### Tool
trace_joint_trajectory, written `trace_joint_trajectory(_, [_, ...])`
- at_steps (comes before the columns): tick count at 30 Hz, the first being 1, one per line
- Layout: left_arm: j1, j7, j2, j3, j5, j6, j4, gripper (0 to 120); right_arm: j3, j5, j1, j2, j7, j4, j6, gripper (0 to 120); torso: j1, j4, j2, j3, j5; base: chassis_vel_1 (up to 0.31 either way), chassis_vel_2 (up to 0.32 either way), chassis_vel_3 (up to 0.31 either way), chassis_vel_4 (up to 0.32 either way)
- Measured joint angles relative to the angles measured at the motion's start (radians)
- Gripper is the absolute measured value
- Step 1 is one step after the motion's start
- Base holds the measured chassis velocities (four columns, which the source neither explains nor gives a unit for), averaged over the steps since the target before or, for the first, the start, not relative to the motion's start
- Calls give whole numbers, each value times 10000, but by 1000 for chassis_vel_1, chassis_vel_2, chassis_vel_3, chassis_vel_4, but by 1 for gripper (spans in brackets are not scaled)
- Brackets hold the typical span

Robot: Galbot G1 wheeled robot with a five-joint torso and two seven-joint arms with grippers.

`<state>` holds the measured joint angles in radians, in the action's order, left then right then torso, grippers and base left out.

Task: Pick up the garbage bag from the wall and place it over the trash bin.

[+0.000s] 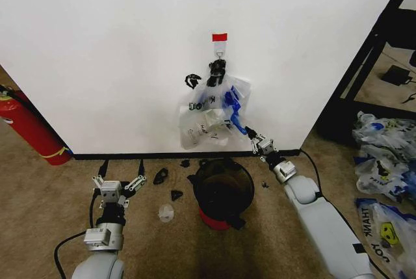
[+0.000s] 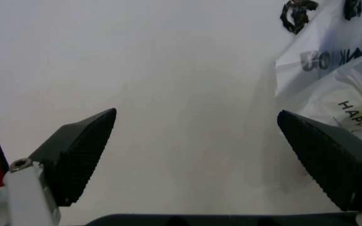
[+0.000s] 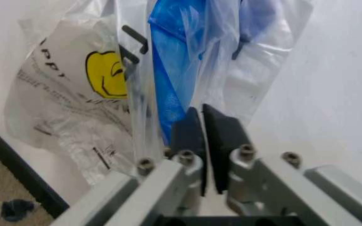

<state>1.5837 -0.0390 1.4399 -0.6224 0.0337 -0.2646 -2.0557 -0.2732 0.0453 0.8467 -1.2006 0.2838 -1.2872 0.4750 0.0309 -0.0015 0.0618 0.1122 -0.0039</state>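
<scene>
You have bare wall [image 1: 117, 64] left of the hanging bags [image 1: 211, 113]. Below them, the trash bin [image 1: 223, 191] and scattered black scraps [image 1: 161, 175] crowd the carpet [image 1: 45, 201].

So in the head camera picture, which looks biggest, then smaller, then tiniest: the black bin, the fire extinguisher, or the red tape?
1. Trash bin, though it's nearer the camera.
2. Fire extinguisher, partly cut off at the edge.
3. Red tape, clearly tiniest.
</scene>
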Motion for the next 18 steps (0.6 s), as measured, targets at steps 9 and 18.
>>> trace_joint_trajectory(9, [65,-2,15,-61,-27,-67,-12,100,104,115,-213,-21,849,106,253,34,0,1,0,0,0,0,0,0,0])
trace_joint_trajectory(18, [100,-10,47,-60,-41,-104,-29,100,128,103,-317,-66,1399,267,468,67,0,1,0,0,0,0,0,0,0])
